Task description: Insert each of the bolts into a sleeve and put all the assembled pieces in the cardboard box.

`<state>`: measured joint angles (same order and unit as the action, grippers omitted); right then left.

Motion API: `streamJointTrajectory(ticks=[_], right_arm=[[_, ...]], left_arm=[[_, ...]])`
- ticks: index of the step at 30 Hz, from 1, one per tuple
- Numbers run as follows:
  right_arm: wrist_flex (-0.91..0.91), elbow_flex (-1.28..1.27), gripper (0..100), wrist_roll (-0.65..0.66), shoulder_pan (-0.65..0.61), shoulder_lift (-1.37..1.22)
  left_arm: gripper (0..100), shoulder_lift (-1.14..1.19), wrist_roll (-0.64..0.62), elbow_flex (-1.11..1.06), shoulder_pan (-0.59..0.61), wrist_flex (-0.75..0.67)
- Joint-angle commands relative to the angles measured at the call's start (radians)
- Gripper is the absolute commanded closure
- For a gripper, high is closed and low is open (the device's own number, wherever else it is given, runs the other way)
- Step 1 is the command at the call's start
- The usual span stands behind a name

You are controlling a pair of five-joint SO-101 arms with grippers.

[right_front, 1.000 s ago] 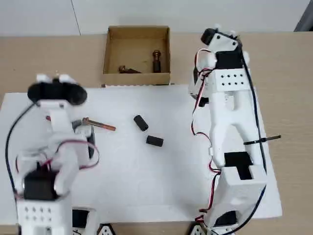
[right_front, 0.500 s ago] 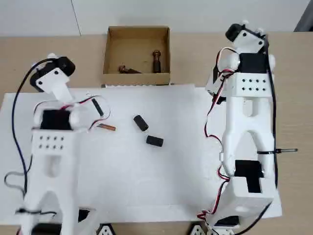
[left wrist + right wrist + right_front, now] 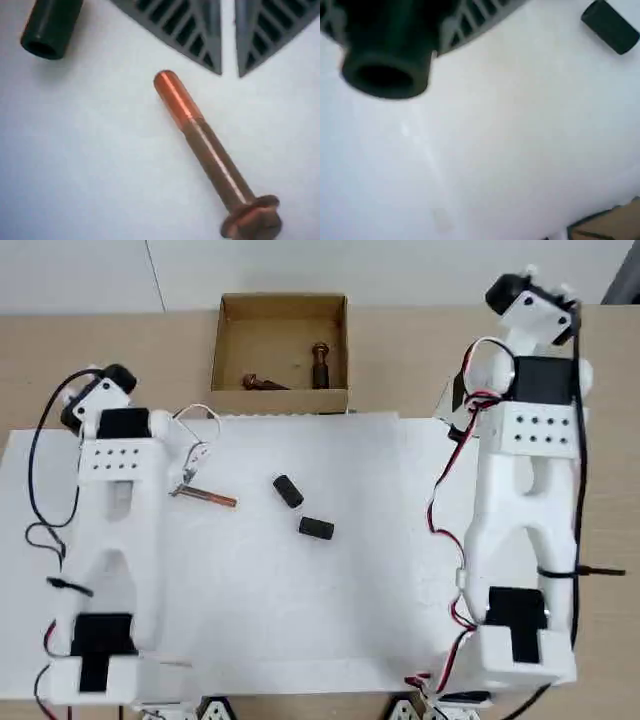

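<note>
Light wooden table [image 3: 400,350] is carrying a white foam sheet [image 3: 330,620], and both arms are standing at its near edge, the left arm [image 3: 115,500] on the left and the right arm [image 3: 525,480] on the right. Just beyond the sheet's far edge a cardboard box [image 3: 280,400] is sitting open. Two assembled pieces are lying inside it, one [image 3: 320,362] toward the right wall and another [image 3: 262,383] by the near wall.

On the sheet a loose copper bolt [image 3: 207,497] is lying flat, left of centre, with its head pointing left beside the left arm. Two black sleeves are lying to its right near the middle of the sheet, one [image 3: 288,491] farther and one [image 3: 316,528] nearer, close together but apart.

In the left wrist view the left gripper [image 3: 229,75] is sitting just beside the bolt's plain end. Its ribbed fingers [image 3: 200,35] are drawn nearly together with a thin strip of sheet showing between them, and they are gripping nothing. A black sleeve [image 3: 51,25] is lying off to one side of the bolt.

The right gripper [image 3: 395,35] is pinching a third sleeve [image 3: 385,70] over the sheet, with the sleeve's open end facing the wrist camera. Another sleeve [image 3: 610,27] is lying farther off on the sheet.
</note>
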<state>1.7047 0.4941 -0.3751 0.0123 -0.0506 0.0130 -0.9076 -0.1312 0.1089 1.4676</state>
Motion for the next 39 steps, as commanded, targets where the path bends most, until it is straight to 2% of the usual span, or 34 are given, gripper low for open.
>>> streamJointTrajectory(ticks=[1,11,18,30,39], right_arm=[[0.012,0.005,99.5,0.009,0.013,0.058],[0.013,0.005,99.5,0.006,0.013,0.061],[0.015,0.005,99.5,0.006,0.013,0.061],[0.015,0.005,99.5,0.006,0.013,0.061],[0.015,0.005,99.5,0.006,0.013,0.061]], left_arm=[[99,0.068,-0.018,0.085,0.017,0.052],[99,0.216,-0.018,0.205,0.011,0.058],[90,0.285,-0.018,0.211,0.011,0.058],[90,0.292,-0.017,0.206,0.015,-0.046],[90,0.373,-0.017,0.209,0.028,-0.055]])
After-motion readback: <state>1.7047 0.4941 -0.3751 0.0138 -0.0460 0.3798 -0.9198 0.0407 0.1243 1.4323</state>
